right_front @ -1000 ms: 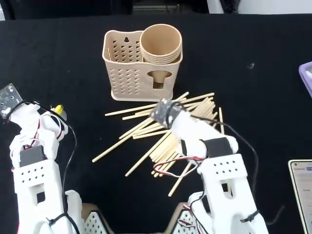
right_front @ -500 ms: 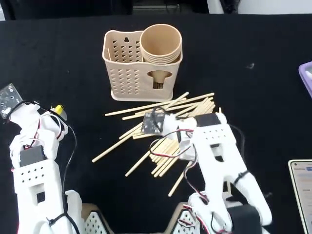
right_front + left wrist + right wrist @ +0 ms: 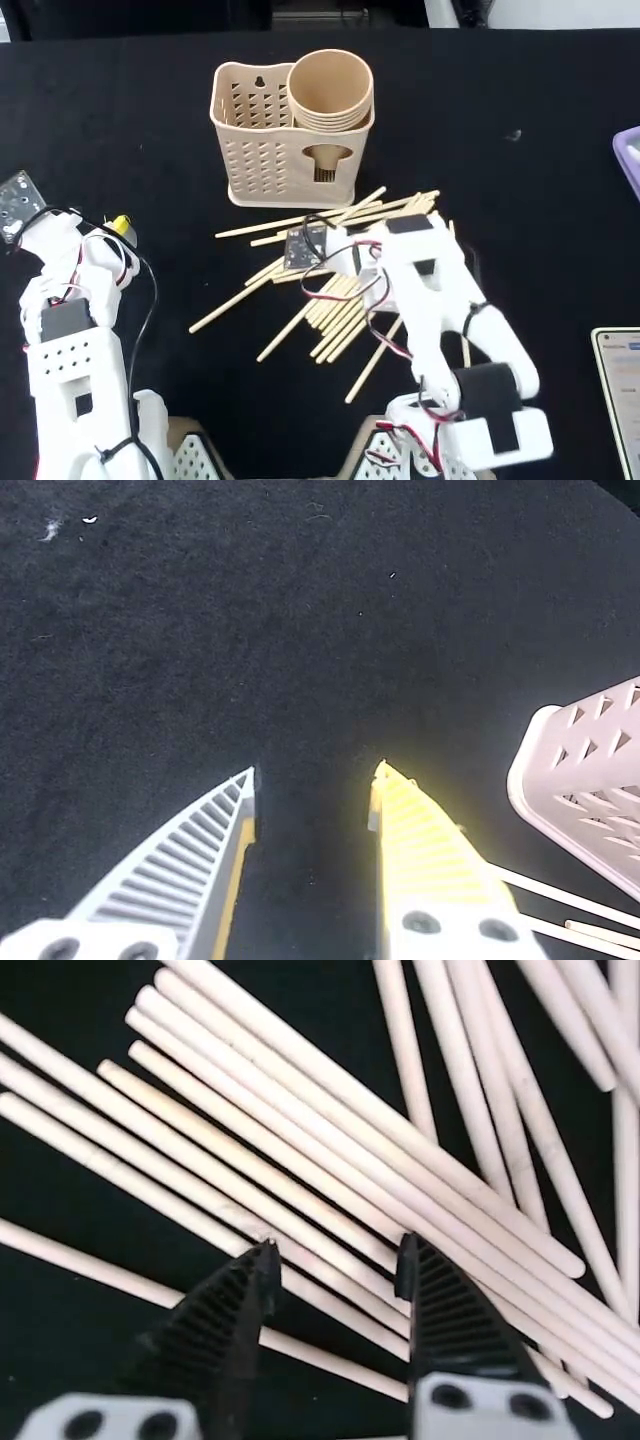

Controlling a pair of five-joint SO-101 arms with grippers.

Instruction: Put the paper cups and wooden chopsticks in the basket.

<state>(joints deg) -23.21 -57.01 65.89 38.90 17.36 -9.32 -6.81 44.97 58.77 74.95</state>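
Mostly the wooden chopsticks (image 3: 300,268) lie loose on the black table (image 3: 520,100), a fanned heap in front of the basket (image 3: 255,140), with a few strays poking out toward the near edge. None of them is in the basket yet. The paper cups (image 3: 330,90) are nested into one stack and stand upright in one of the basket's two compartments, on the side nearer the right arm (image 3: 430,290). The cup half of the job looks done, and the other compartment is presumably left free for the sticks. The right arm is bent down over the middle of the heap. Its wrist view shows the right gripper (image 3: 337,1250) with jaws apart, the tips set on either side of several chopsticks (image 3: 330,1160) that run side by side. That spot seems chosen because the sticks lie parallel there, so one squeeze could gather a small bundle, though some could roll or slip out. Whether the tips touch the wood I cannot tell. The left gripper (image 3: 314,772) is also spread and holds nothing. It hangs over bare cloth well to the left of the basket, off to the side, apart from the heap.
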